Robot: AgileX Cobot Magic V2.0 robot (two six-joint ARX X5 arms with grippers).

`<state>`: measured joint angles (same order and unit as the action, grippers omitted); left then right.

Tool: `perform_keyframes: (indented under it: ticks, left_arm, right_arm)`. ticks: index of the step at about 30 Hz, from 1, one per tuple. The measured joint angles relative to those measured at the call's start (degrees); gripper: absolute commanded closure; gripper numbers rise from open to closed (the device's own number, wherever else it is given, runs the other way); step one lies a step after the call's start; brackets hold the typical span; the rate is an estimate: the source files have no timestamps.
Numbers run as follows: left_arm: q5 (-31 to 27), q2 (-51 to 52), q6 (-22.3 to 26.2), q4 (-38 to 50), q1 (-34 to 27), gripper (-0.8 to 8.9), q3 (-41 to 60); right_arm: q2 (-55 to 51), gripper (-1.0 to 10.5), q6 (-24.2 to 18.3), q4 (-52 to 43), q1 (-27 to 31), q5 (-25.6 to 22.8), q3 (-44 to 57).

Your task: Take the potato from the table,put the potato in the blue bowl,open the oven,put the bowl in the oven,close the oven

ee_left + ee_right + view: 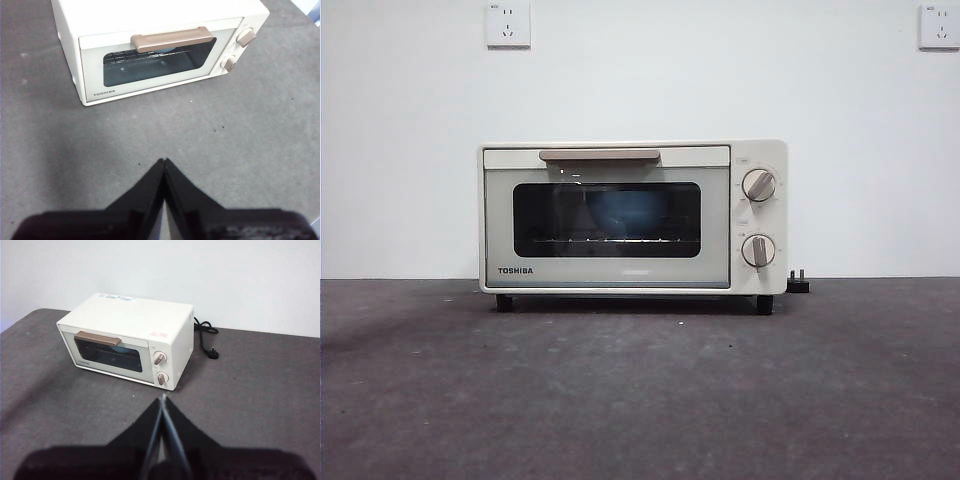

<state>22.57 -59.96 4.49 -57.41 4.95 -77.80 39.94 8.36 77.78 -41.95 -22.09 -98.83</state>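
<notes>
The cream-white Toshiba oven (633, 217) stands on the dark grey table (640, 390) with its door closed. Through its dark window a blue shape, the blue bowl (620, 212), shows on the rack inside. The potato is hidden. My left gripper (164, 161) is shut and empty, held above the table in front of the oven (150, 47). My right gripper (163, 397) is also shut and empty, further back and off to the knob side of the oven (129, 339). Neither gripper shows in the front view.
A black power cord and plug (209, 340) lie on the table behind the oven, and the plug (798, 283) shows beside its right foot. Two wall sockets (508, 24) sit high on the white wall.
</notes>
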Motion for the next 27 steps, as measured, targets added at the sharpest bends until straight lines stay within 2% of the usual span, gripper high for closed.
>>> perform_keyframes:
  ticks: [4, 7, 10, 16, 18, 20, 24, 27]
  left_arm:
    - [-0.13, 0.04, 4.90, 1.92, 0.00, 8.18, 0.26]
    - [-0.13, 2.43, 7.56, 8.87, -0.17, 8.18, 3.76]
    - [-0.15, 7.80, 8.44, 20.68, -0.50, 8.18, 11.91]
    - [-1.33, 24.13, 8.57, 50.16, -1.70, 8.18, 36.20]
    - [-5.77, 30.21, 7.30, 59.08, -2.43, 8.18, 45.66]
    - [-11.91, 35.98, 5.57, 64.35, -2.95, 8.18, 53.66]
    - [-20.65, 44.65, 1.77, 65.44, -2.71, 8.18, 66.69]
    - [-22.51, 48.26, -0.20, 63.52, -2.25, 8.18, 73.57]
  right_arm:
    - [0.00, 9.5, 0.02, 0.00, 0.02, 0.00, 0.00]
    - [0.00, 9.5, 0.02, 0.00, 0.00, 0.00, 0.00]
    - [0.00, 9.5, 0.00, 0.00, 0.00, 0.00, 0.00]
    - [0.00, 9.5, 0.02, 0.00, 0.00, 0.00, 0.00]
    - [0.00, 9.5, 0.02, 0.00, 0.02, 0.00, 0.00]
    - [0.00, 9.5, 0.02, 0.00, 0.00, 0.00, 0.00]
    - [0.00, 9.5, 0.00, 0.00, 0.00, 0.02, 0.00]
    - [0.00, 9.5, 0.02, 0.00, 0.00, 0.00, 0.00]
